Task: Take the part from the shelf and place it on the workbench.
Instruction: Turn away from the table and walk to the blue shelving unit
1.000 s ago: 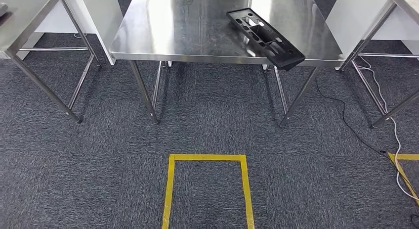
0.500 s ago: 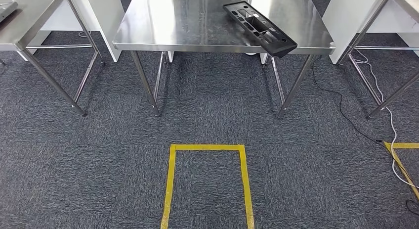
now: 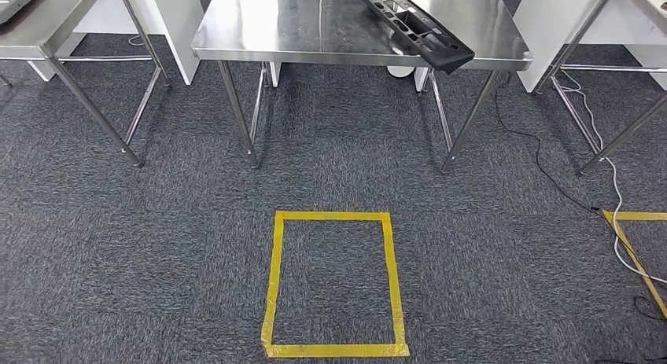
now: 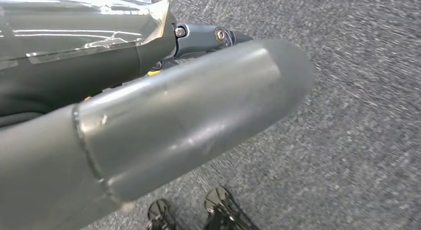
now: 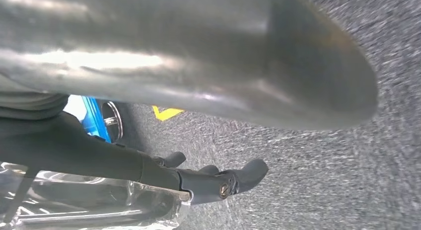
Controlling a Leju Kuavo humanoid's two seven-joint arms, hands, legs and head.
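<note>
In the head view the black part point(image 3: 417, 30), a long flat plastic frame with cut-outs, lies slanted on the steel workbench point(image 3: 275, 34), with its near end jutting over the front right edge. My left hand point(image 4: 188, 120) hangs over grey carpet. Its thick grey thumb is stretched out, its dark fingertips point(image 4: 218, 207) are apart, and nothing is in it. My right hand point(image 5: 198, 61) also hangs over the carpet, thumb straight and nothing held; its dark fingers are in view.
A yellow tape square point(image 3: 275, 285) marks the carpet in front of the workbench. More steel tables stand at the left point(image 3: 47, 34) and right point(image 3: 621, 136). A black cable point(image 3: 550, 175) and a white cable point(image 3: 621, 222) trail on the floor beside another yellow tape line point(image 3: 629, 246).
The whole picture has shifted: the camera has drawn back from the workbench, which now sits higher in the frame, and the full tape square has come into view. The part has not moved on the table.
</note>
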